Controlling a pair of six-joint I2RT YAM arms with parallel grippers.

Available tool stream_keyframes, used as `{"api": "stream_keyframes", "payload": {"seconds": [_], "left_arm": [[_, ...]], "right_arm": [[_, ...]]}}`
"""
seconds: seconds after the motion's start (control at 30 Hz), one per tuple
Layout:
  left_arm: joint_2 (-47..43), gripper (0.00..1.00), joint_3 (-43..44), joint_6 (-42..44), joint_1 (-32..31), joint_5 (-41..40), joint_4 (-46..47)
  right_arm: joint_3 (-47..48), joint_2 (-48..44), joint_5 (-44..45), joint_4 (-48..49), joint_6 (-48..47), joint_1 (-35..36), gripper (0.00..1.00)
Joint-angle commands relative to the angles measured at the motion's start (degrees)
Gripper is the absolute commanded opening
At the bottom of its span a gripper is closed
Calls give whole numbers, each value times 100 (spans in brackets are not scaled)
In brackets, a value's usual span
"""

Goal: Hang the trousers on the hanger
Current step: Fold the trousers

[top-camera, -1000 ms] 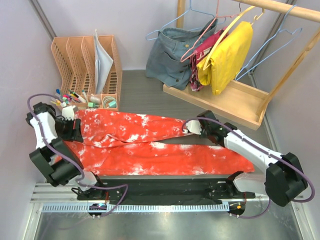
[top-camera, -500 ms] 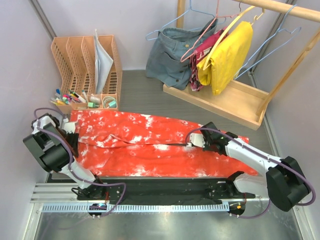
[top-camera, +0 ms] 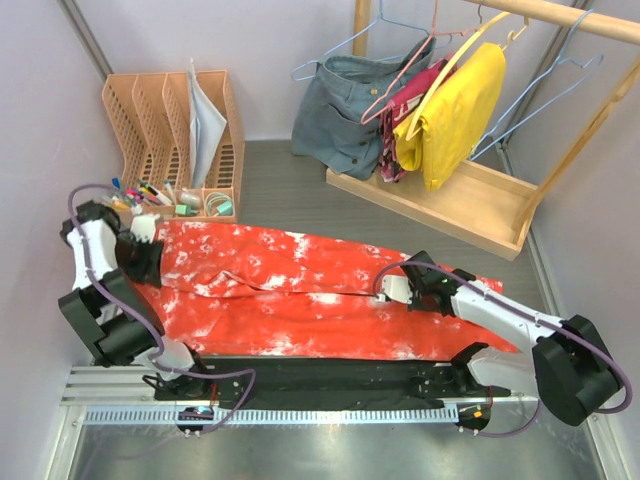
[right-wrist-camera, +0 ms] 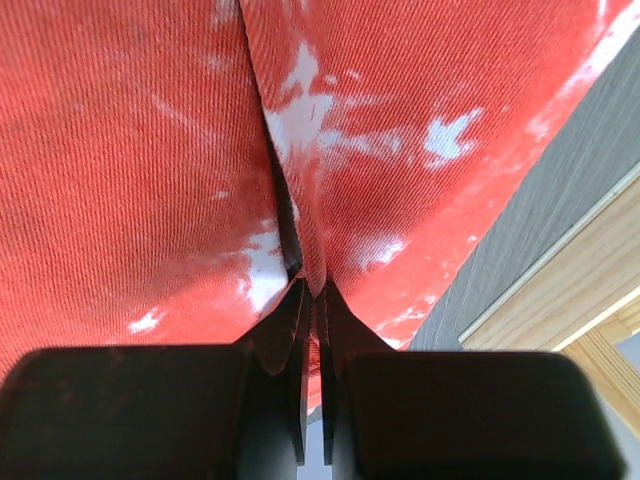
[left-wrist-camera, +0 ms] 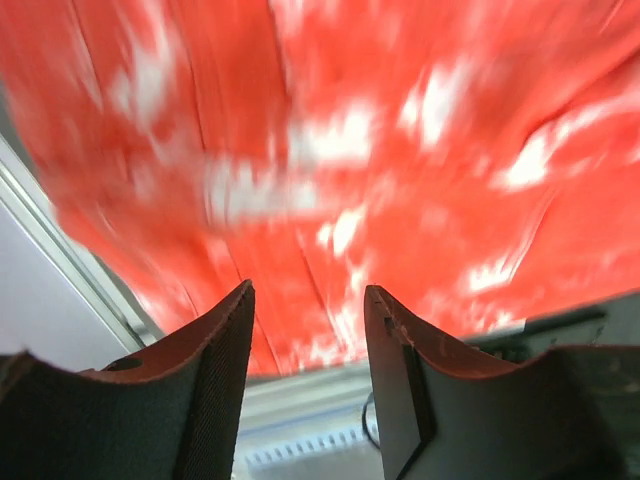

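Trousers (top-camera: 300, 290) spread flat, left end effector (left-wrist-camera: 308, 292) above them

Left arm (top-camera: 88, 252) and right arm (top-camera: 500, 306) show white links, black joints, purple cables.

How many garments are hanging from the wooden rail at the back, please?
3: a grey-blue denim garment on the left, a dark pink garment in the middle, and a plain yellow garment on the right. Another could be hidden behind them.
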Motion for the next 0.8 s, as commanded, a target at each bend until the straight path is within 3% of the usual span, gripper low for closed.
{"api": "stream_keyframes", "payload": {"seconds": [0.0,0.17,0.37,0.5,0.7,0.77], "left_arm": [[345,49,563,-1128,-715,378,821],[1267,47,547,-1376,-971,-17,1280],[1620,44,-164,-841,-901,-966,1579],[1489,40,-490,-506,-428,-1064,1254],[1076,39,-1009,240,416,-1266,1070],[988,40,-1019,355,514,-1222,1026]], "right_arm": [[36,141,74,-55,131,13,9],[124,404,170,121,122,13,9],[168,914,109,253,140,22,14],[186,1055,-75,139,166,13,15],[282,853,-717,-800,500,223,19],[309,696,-1024,-959,518,259,26]]}}
